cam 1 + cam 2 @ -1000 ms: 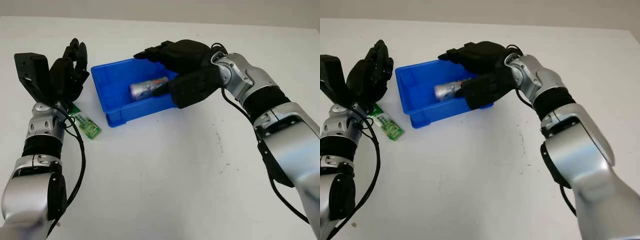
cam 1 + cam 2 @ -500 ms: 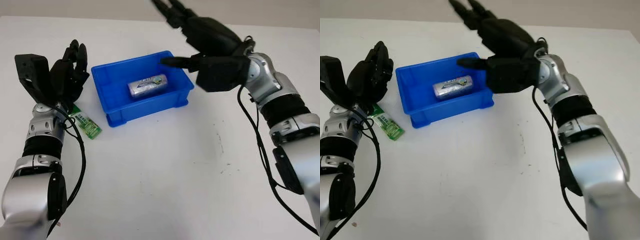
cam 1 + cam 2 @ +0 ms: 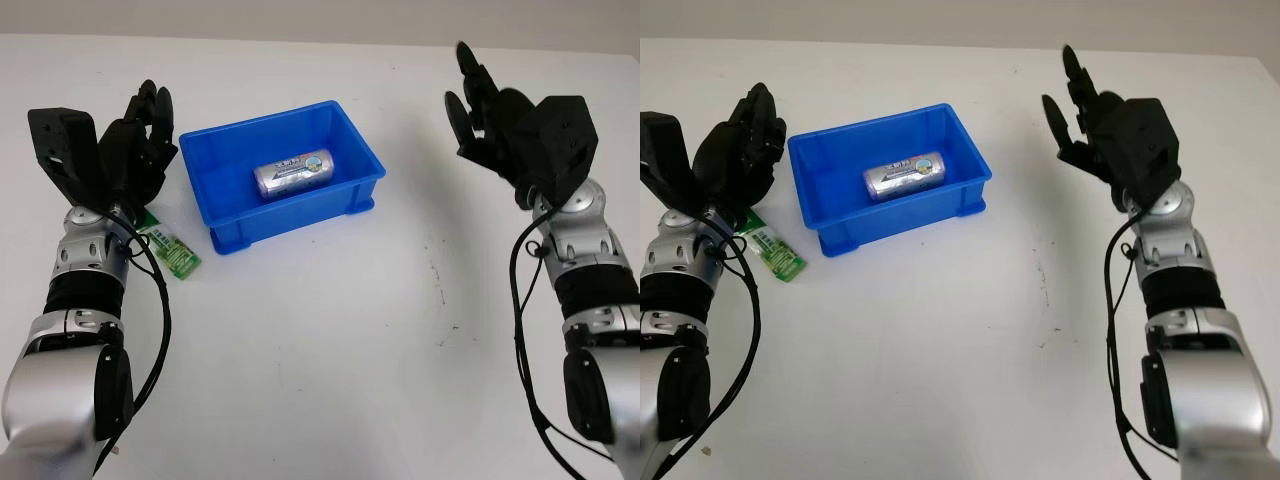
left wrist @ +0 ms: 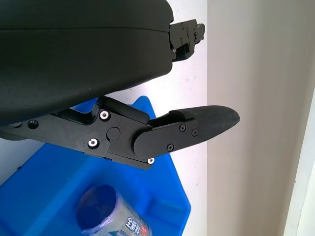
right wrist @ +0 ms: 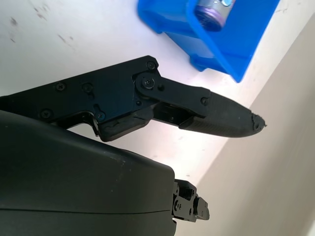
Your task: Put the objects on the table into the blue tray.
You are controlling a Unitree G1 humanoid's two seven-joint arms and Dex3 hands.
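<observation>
Left hand (image 3: 135,150) was raised left of the blue tray (image 3: 225,225), holding nothing, fingers extended. A green packet (image 3: 170,250) lay on the white table (image 3: 330,350) just beside the tray's left wall, below that hand. A silver can (image 3: 292,173) lay on its side inside the tray. Right hand (image 3: 500,125) was raised well right of the tray, open and holding nothing.
</observation>
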